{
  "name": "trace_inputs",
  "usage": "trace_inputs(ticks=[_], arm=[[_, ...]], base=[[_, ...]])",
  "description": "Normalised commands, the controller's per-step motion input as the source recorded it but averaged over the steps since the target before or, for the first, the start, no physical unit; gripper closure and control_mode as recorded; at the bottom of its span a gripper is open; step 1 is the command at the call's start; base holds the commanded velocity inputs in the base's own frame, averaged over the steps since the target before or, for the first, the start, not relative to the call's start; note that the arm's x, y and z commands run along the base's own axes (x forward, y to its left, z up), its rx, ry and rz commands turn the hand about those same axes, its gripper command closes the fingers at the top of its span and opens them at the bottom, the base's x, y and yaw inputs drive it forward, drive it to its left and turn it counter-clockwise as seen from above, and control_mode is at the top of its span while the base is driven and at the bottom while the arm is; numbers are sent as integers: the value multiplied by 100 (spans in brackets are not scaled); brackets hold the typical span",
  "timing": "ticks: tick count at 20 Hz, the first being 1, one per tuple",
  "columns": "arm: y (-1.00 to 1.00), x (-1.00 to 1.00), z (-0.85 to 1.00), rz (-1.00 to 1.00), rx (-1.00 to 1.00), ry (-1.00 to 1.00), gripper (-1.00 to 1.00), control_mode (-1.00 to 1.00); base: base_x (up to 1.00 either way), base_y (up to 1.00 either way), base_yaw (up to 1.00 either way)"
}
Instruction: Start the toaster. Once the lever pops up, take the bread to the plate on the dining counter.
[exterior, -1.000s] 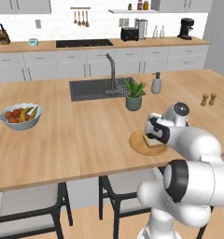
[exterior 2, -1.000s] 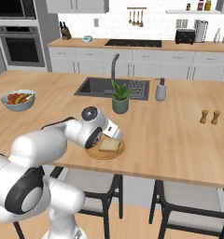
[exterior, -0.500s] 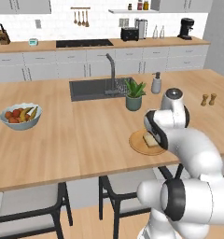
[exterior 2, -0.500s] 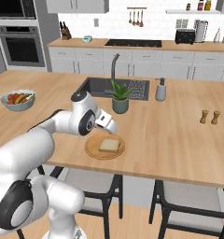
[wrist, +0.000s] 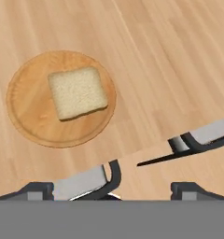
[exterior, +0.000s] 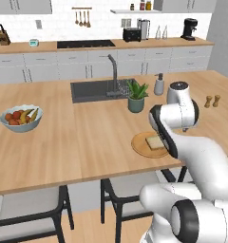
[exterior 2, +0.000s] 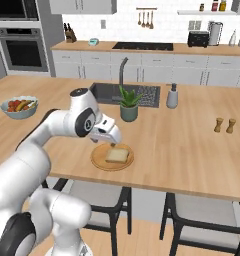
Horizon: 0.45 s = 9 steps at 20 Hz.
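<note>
The toast slice (wrist: 78,92) lay flat on the round wooden plate (wrist: 25,121) on the island tabletop (wrist: 179,56), at ten o'clock from the spread, empty hand (exterior 2: 112,136), so delivery looked finished and only pulling clear seemed left.

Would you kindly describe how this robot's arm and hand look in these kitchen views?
The arm is glossy white, built of rounded tubular links with dark grey rings at the joints. The hand is a white block with dark undersides, ending in two small dark finger tips. No cables are visible.
</note>
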Motion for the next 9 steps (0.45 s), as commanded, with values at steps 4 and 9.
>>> trace_inputs(ticks=[4,9], arm=[[54,-42,4,27,0,7,-100,-100],[37,-35,11,32,0,6,-100,-100]], base=[[0,0,0],[0,0,0]])
